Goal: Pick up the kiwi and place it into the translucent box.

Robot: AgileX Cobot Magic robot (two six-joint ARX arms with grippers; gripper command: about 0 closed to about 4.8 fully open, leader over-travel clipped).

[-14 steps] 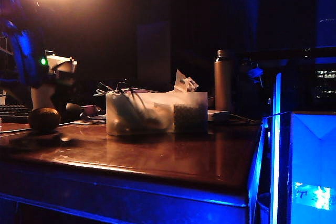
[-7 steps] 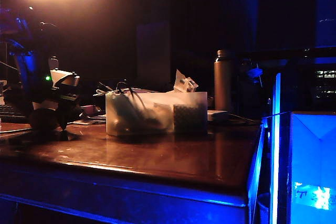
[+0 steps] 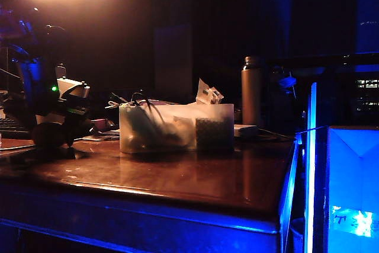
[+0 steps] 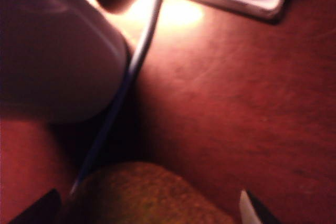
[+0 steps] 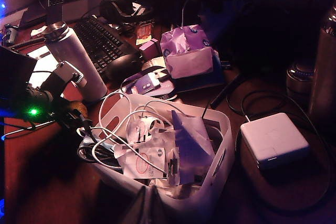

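The brown fuzzy kiwi (image 4: pixel 152 195) lies on the dark wooden table, next to a white bottle (image 4: pixel 52 51). My left gripper (image 4: pixel 147 214) stands open around it, one fingertip on each side with gaps showing. In the exterior view the left gripper (image 3: pixel 59 137) is low at the table's left end and covers most of the fruit. The translucent box (image 3: pixel 176 125) stands mid-table, filled with cables and papers. In the right wrist view the kiwi (image 5: pixel 77 109) shows beside the box's rim (image 5: pixel 223 145). My right gripper (image 5: pixel 152 209) hangs high up, to the right of the box, fingers together, holding nothing.
A metal flask (image 3: pixel 251 90) stands behind the box and a glowing blue-lit box (image 3: pixel 352 188) sits off the table's right edge. A keyboard (image 5: pixel 102 40), black mouse (image 5: pixel 123 66), tissue pack (image 5: pixel 189 56) and white power adapter (image 5: pixel 273 140) surround the box.
My left gripper has come down from above the kiwi to table level, its open fingers now on either side of the fruit. The right arm has kept still.
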